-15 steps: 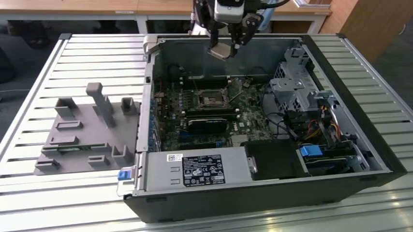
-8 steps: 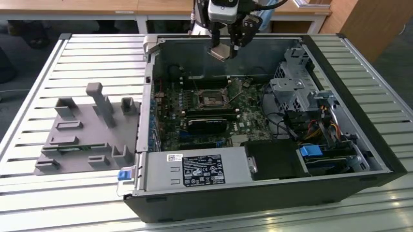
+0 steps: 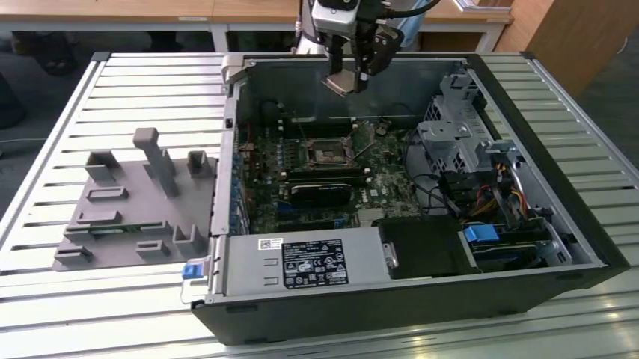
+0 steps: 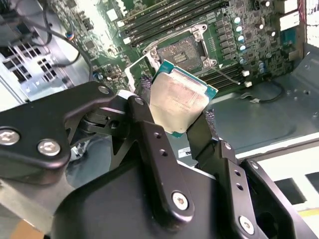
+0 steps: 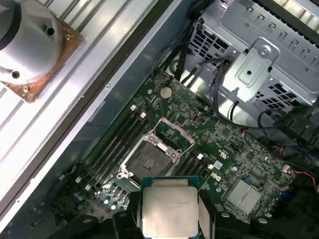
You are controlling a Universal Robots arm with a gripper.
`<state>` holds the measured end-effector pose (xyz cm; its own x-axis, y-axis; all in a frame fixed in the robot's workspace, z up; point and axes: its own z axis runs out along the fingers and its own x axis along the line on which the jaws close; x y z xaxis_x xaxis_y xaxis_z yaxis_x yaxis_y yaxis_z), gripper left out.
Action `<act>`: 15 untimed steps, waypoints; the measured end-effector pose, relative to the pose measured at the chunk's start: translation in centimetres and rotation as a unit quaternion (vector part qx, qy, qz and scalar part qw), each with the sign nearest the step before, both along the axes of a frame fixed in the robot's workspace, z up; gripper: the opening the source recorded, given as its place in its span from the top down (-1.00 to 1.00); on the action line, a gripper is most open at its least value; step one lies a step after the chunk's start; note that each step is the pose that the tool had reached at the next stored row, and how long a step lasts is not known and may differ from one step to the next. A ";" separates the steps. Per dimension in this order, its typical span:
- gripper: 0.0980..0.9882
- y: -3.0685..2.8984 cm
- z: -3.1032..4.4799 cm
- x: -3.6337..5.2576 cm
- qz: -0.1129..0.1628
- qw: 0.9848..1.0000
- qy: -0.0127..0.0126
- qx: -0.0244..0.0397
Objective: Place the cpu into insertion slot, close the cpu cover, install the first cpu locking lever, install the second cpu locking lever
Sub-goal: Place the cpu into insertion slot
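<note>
Silver-tan cpu [image 4: 179, 94] — one, clamped in gripper [image 4: 175, 113] | one insertion slot [image 4: 181, 52] — uncovered

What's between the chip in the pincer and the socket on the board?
Nothing solid: in the first wrist view, only a narrow strip of green circuit board separates the silver-topped square cpu from the dark, silver-rimmed insertion slot.
</note>
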<state>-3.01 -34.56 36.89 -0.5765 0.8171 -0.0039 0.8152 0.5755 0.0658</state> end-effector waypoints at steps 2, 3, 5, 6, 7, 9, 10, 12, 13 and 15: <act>0.01 0.00 -0.03 0.00 -0.013 1.000 0.000 -0.001; 0.01 0.00 -0.05 0.00 -0.019 1.000 0.000 -0.002; 0.01 0.00 -0.09 0.00 -0.033 0.999 0.000 -0.003; 0.01 0.00 -0.11 0.00 -0.040 0.999 0.000 -0.004; 0.01 0.00 -0.12 0.00 -0.047 0.999 0.000 -0.005; 0.01 0.00 -0.16 0.00 -0.062 0.998 0.000 -0.006; 0.01 0.00 -0.18 0.00 -0.069 0.998 0.000 -0.006; 0.01 0.00 -0.22 0.00 -0.085 0.996 0.000 -0.007; 0.01 0.00 -0.24 0.00 -0.092 0.996 0.000 -0.008; 0.01 0.00 -0.27 0.00 -0.106 0.994 0.000 -0.009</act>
